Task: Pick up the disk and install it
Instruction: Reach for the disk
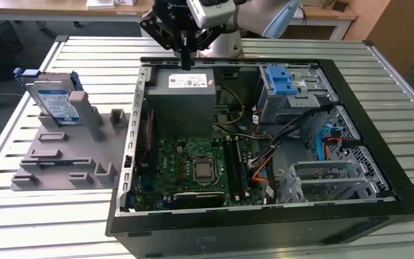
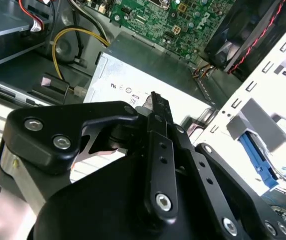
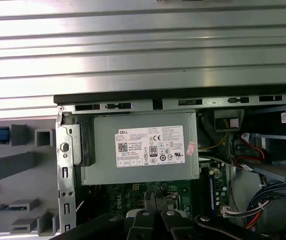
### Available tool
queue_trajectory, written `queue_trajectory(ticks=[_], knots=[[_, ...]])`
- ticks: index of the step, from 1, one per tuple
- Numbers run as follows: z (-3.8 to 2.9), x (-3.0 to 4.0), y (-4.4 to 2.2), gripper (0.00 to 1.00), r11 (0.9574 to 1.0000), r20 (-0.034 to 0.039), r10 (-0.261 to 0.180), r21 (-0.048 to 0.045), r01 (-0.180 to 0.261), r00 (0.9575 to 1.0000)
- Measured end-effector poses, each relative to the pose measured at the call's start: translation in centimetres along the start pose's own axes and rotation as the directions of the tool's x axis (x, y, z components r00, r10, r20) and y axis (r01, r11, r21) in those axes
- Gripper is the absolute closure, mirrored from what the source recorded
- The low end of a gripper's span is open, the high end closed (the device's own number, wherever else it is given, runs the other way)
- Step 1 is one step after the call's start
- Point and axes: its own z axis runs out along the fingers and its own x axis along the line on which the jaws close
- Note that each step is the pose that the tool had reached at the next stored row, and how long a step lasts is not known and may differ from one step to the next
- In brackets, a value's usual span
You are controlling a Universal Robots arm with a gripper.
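Nearest in the exterior view: the black wall of the open computer case (image 1: 264, 226), which lies on its side on the slatted metal table (image 1: 84, 48). Just inside that wall we note the green motherboard (image 1: 192, 162).

To the exterior view's left of the case, a grey holding fixture (image 1: 63, 162) sits on the table beside the case wall. At the fixture's far end the disk (image 1: 54, 100) stands upright on its edge in a slot, label facing us, with the blue carrier bracket visible around it. Nothing is touching it.

Farther into the case lies the large grey box (image 1: 181, 102) with its white sticker facing up. To its right in the exterior view is the silver cage (image 1: 290, 89) with the blue latch on top.

Farthest: the gripper (image 1: 185, 62) hangs pointing straight down over the far end of the grey box, at the far wall of the case. Its fingers (image 2: 155, 107) are pressed together with nothing between them; both wrist views agree. The gripper is well apart from the disk, which stands off to the exterior view's left.
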Motion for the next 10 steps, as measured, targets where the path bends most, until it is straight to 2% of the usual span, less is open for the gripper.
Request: queue_trajectory(ticks=[10], knots=[[-0.02, 0.66, -0.05, 0.89, 1.0, -0.0001, 0.0, 0.0001, 0.0, 1.0]])
